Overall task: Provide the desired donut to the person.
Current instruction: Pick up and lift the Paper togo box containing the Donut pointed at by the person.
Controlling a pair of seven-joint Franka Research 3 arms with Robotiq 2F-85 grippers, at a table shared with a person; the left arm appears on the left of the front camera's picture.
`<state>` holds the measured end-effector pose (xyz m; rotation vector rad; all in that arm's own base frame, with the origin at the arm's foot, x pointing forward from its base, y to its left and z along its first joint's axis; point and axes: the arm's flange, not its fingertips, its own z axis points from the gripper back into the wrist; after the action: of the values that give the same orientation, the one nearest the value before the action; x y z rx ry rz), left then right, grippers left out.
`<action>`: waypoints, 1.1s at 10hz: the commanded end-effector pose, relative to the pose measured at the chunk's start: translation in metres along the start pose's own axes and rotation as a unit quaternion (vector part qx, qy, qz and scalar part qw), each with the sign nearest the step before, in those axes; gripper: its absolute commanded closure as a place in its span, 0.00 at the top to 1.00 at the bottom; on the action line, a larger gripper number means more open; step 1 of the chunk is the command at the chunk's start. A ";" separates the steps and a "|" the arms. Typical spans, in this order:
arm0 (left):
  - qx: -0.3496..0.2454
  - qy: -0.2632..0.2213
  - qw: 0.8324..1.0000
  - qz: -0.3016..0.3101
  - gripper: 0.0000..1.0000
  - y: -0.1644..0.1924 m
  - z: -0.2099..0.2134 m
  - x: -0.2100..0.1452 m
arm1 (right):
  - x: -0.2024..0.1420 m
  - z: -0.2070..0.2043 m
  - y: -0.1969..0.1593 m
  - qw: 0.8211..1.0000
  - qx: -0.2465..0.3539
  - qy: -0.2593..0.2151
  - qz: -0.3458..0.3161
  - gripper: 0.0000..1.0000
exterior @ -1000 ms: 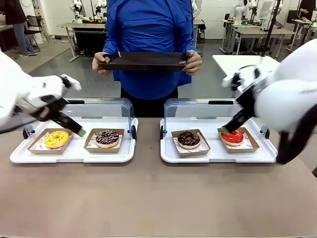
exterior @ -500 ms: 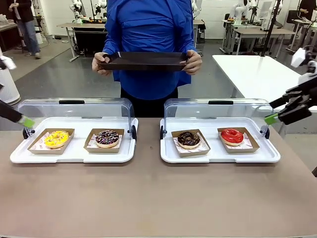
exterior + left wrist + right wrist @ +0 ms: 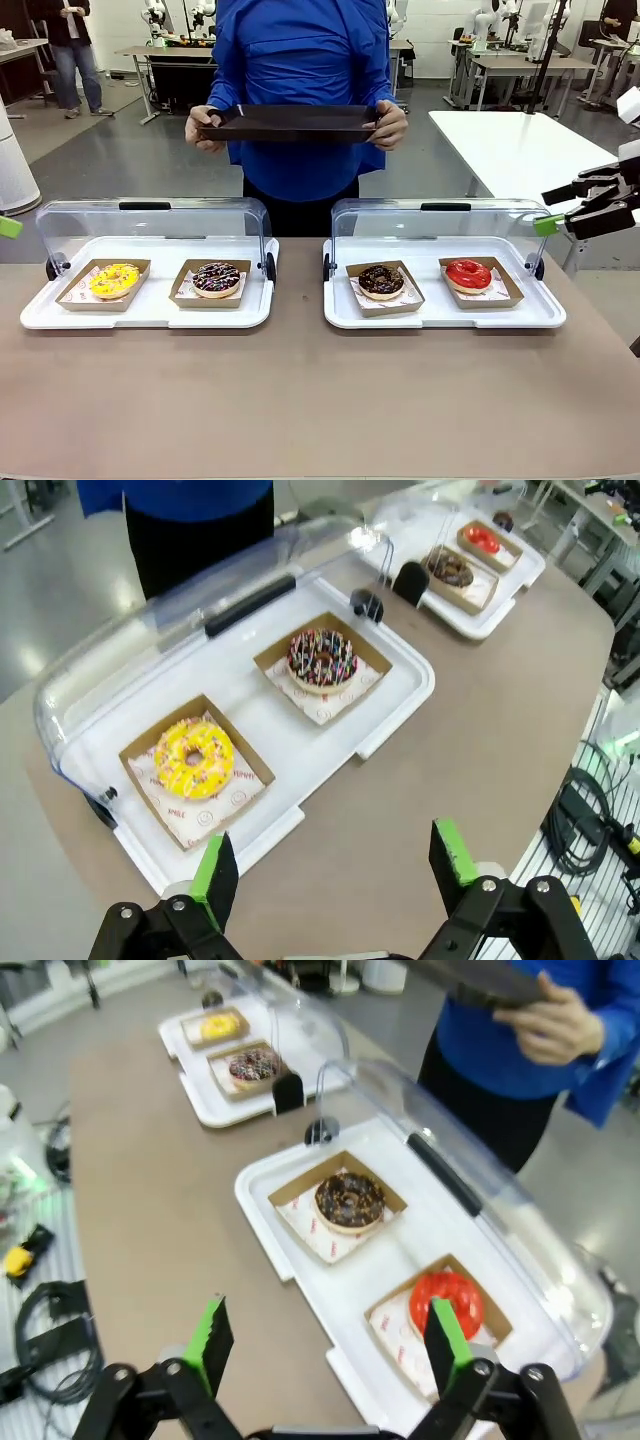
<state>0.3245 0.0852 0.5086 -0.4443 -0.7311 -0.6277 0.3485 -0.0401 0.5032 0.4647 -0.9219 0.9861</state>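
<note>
The person point(image 3: 300, 60) in a blue top stands at the far side, both hands holding a dark tray point(image 3: 290, 122). Four donuts sit in cardboard boats: yellow point(image 3: 114, 279) and sprinkled chocolate point(image 3: 216, 277) on the left white tray point(image 3: 150, 315), brown-flecked chocolate point(image 3: 381, 280) and red point(image 3: 468, 273) on the right white tray point(image 3: 440, 315). My right gripper point(image 3: 548, 210) hovers open beyond that tray's right end. In the wrist views, my left gripper point(image 3: 333, 858) is open above the table edge near the yellow donut point(image 3: 194, 759), and my right gripper point(image 3: 328, 1340) is open near the red donut point(image 3: 446, 1303).
Clear hinged lids point(image 3: 150, 225) stand raised behind both white trays. The brown table point(image 3: 300, 400) is bare in front of them. A white table point(image 3: 500, 150) stands at the back right. Cables lie on the floor point(image 3: 585, 820) beside the table.
Both arms have pulled back from over the donuts, the left one out past the left edge and the right one out to the right edge. The donuts and the person's tray have not moved.
</note>
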 end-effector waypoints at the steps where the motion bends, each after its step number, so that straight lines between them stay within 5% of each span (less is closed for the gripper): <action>1: -0.003 -0.052 0.998 -0.025 1.00 -0.035 -0.021 -0.035 | -0.009 -0.012 0.003 1.000 -0.002 -0.028 0.013 1.00; 11: -0.008 -0.069 0.997 -0.018 1.00 -0.034 -0.019 -0.029 | -0.012 -0.009 -0.005 0.997 -0.052 -0.002 -0.052 1.00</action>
<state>0.3279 0.0806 0.5187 -0.4918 -0.8398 -0.6296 0.3564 -0.0487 0.4904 0.4194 -0.9364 0.8678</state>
